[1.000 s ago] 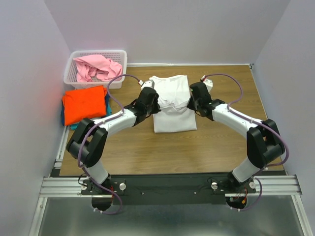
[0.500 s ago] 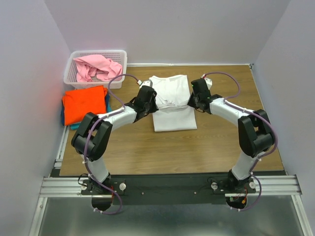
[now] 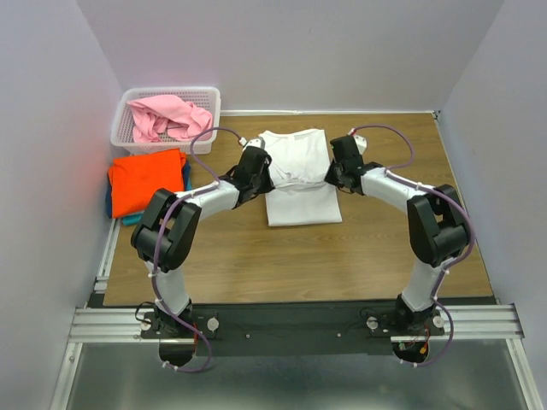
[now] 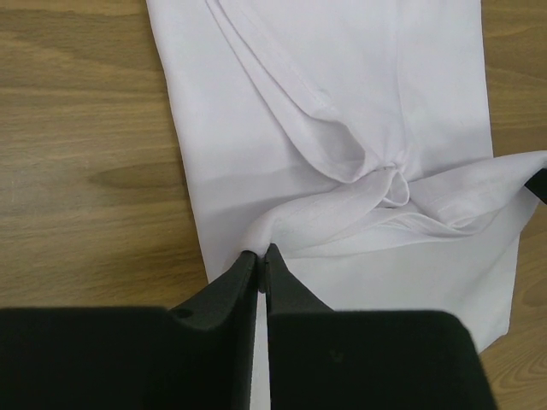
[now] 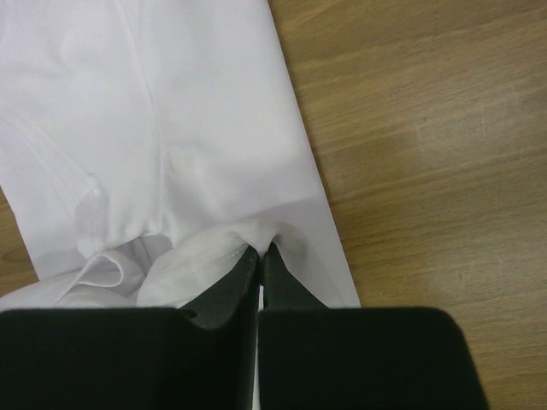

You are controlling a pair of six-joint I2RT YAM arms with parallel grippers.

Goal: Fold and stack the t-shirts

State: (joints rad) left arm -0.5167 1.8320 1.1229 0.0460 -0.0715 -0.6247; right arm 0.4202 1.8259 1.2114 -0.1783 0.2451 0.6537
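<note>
We see the white cloth t-shirt (image 3: pixel 301 186) lying at the centre of the top view on the brown wooden table (image 3: pixel 367 248). It is folded into a narrow upright rectangle. Its lower part lies flat, and a raised, rumpled band of cloth crosses its middle.

In the lower centre of the left wrist view, the left gripper (image 4: pixel 261 254) has its two black fingers pressed together on a pinch of white cloth at the shirt's left edge. From that pinch a lifted ridge of cloth runs toward the right of the frame.

In the lower centre of the right wrist view, the right gripper (image 5: pixel 260 251) is likewise clamped on a small fold of white cloth at the shirt's right edge, with bare wood to the right of it.

In the top view the two gripper heads sit on either side of the shirt, at about the same height in the frame.

At the left of the top view the bright orange cloth t-shirt (image 3: pixel 145 179) lies folded on the teal t-shirt (image 3: pixel 128 219), of which only an edge shows. Above them, in the upper left of the frame, the white plastic lattice basket (image 3: pixel 171 90) holds the pink cloth t-shirt (image 3: pixel 167 117), crumpled and loose.
</note>
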